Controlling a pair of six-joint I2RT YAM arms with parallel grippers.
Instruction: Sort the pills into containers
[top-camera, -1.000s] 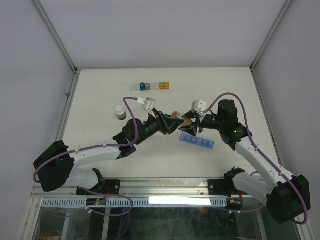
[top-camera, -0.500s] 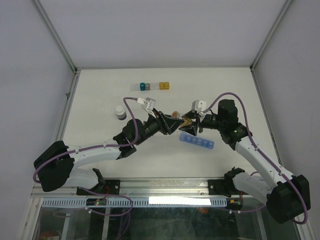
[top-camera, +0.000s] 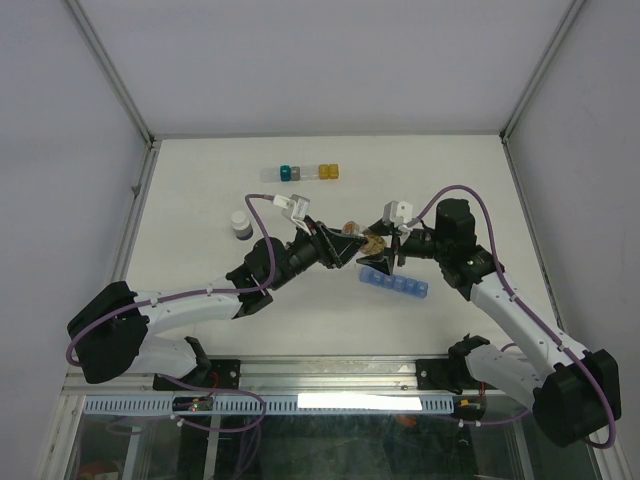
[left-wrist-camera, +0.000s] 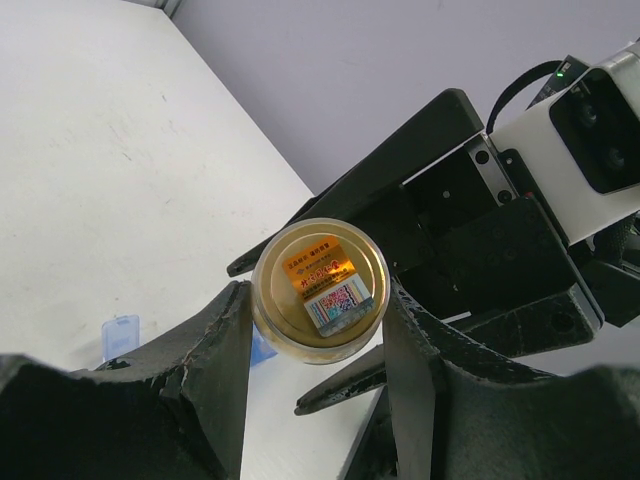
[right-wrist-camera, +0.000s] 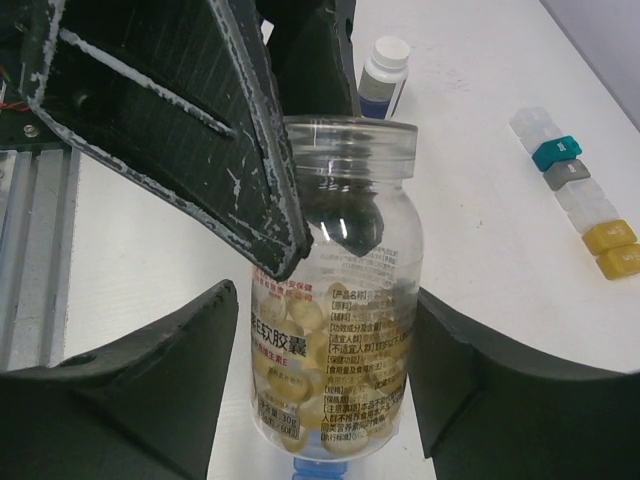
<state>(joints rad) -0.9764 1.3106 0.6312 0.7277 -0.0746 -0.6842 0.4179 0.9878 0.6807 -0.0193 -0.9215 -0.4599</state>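
Observation:
A clear pill bottle (top-camera: 362, 237) full of yellow-orange capsules hangs tilted in mid-air above the table. My left gripper (top-camera: 347, 243) is shut on it; in the left wrist view my fingers (left-wrist-camera: 215, 345) press both sides of its gold, stickered end (left-wrist-camera: 320, 290). My right gripper (top-camera: 383, 250) is open: in the right wrist view the bottle (right-wrist-camera: 335, 330) sits between its fingers (right-wrist-camera: 170, 390) with a gap on each side. The blue compartment strip (top-camera: 395, 281) lies on the table just below, and its end shows under the bottle (right-wrist-camera: 318, 470).
A small white-capped bottle (top-camera: 241, 224) stands to the left, also in the right wrist view (right-wrist-camera: 385, 65). A row of clear, teal, grey and yellow cubes (top-camera: 305, 172) lies at the back. White walls with metal rails bound the table.

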